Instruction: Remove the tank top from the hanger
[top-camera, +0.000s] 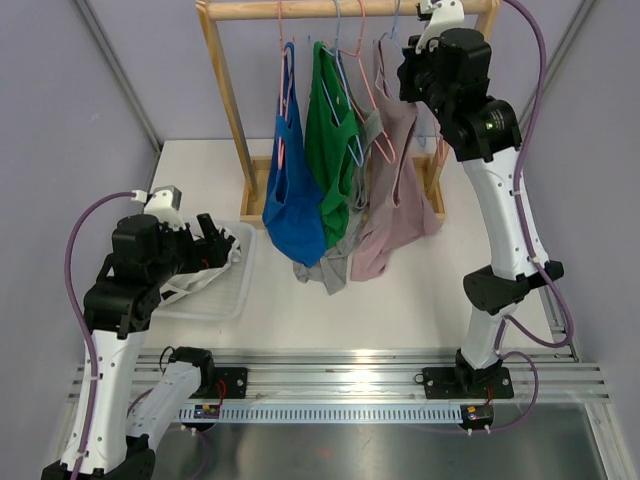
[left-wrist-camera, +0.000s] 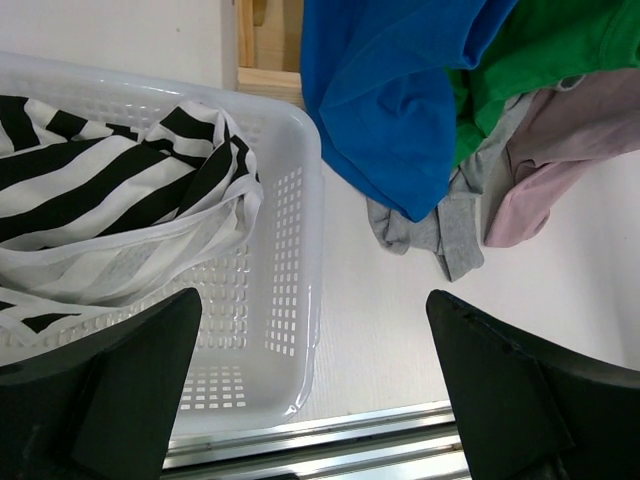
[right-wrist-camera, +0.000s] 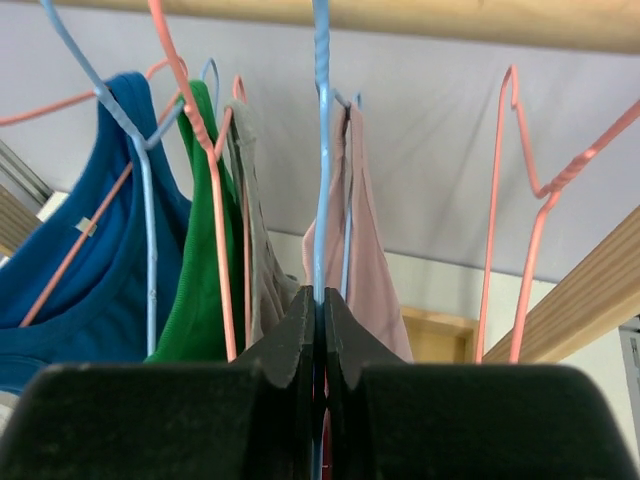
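where the right gripper (right-wrist-camera: 320, 305) shows at lower centre of its wrist view, its fingers are pressed together on the thin wire of the blue hanger (right-wrist-camera: 320, 150), with no gap visible beside the wire. that wire rises straight to the rail (right-wrist-camera: 420, 18) along the top of the frame. the pink top (right-wrist-camera: 375, 270), judged to be the task garment, hangs just behind and right of the grip; in the overhead view it is the rightmost garment (top-camera: 395, 190) at upper centre, its hem trailing on the table (top-camera: 420, 290).

risks noted:
- the wire is thin and smooth; a pinch grip may let it swivel or slip once loaded.
- the grey top (right-wrist-camera: 255, 270) and green top (right-wrist-camera: 195, 280) crowd close on the left, so a sideways pull may snag their hangers.
- the hook may catch the rail if not lifted clear first.
- a tilted hanger may shed one strap, leaving the top hanging by the other.

the left gripper (left-wrist-camera: 312, 300), fingers wide apart and holding nothing, hangs over the basket (left-wrist-camera: 310, 200) at lower left of the overhead view, well apart from the rail and offering no support.
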